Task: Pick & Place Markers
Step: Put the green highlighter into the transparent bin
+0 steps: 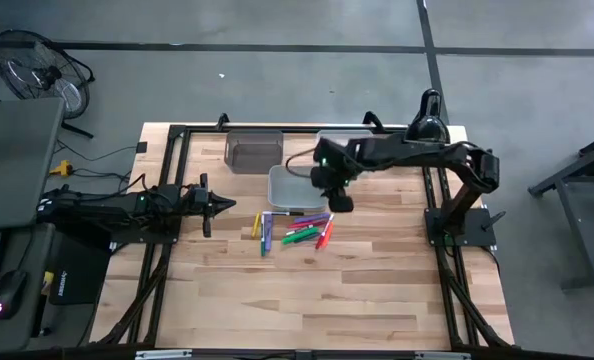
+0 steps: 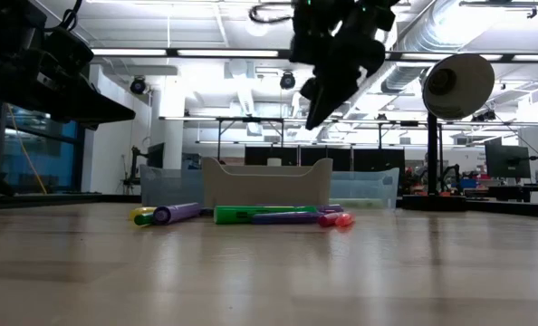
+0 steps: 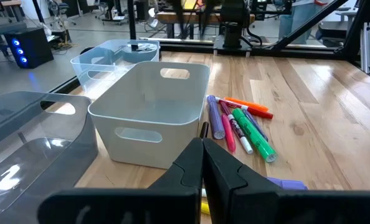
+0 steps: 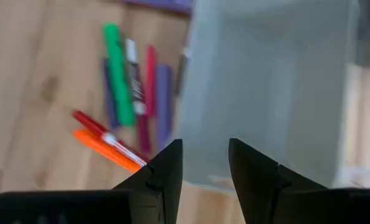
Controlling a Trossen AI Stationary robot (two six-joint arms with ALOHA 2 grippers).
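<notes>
Right gripper [image 4: 205, 163] half open, empty, above white bin [image 4: 278, 81] edge.

Green, purple, pink, red-orange and yellow markers [image 3: 238, 121]; white bin [image 3: 149, 112]; pale wooden table [image 1: 307, 290]

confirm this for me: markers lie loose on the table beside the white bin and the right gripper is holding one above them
Not quite. The markers do lie loose beside the white bin, but the right gripper holds nothing: the right wrist view shows its fingers apart with an empty gap.
</notes>
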